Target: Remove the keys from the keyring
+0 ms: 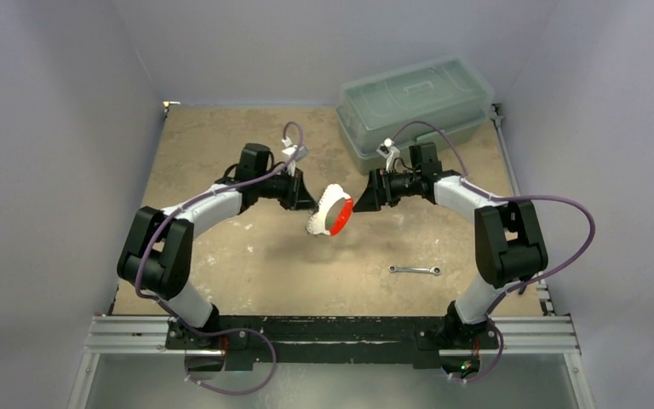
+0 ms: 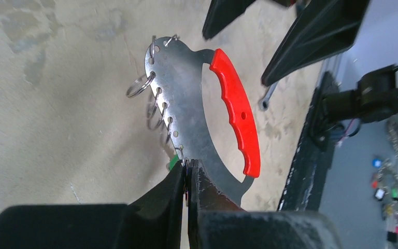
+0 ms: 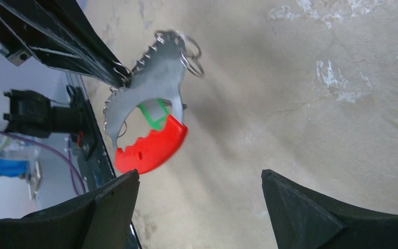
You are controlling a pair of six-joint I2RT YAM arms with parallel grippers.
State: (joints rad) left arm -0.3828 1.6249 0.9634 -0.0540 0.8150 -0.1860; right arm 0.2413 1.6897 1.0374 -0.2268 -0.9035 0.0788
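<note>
The keyring [image 1: 332,210] is a flat pale metal loop with a red section [image 2: 236,111], held in the air above the table. Small wire rings fringe its holed edge [image 2: 158,101]. One green key head [image 2: 173,162] peeks out beside my left fingers; it also shows in the right wrist view [image 3: 153,115]. The other keys are hard to make out. My left gripper [image 2: 188,171] is shut on the keyring's fringed edge at a small wire ring. My right gripper [image 3: 199,176] is open and empty, its left fingertip [image 3: 129,181] just below the red section [image 3: 150,145], apart from it.
A slim silver wrench [image 1: 415,270] lies on the tan table at the front right, below the right arm. A lidded translucent bin [image 1: 413,102] stands at the back right. Grey walls close in the table on three sides.
</note>
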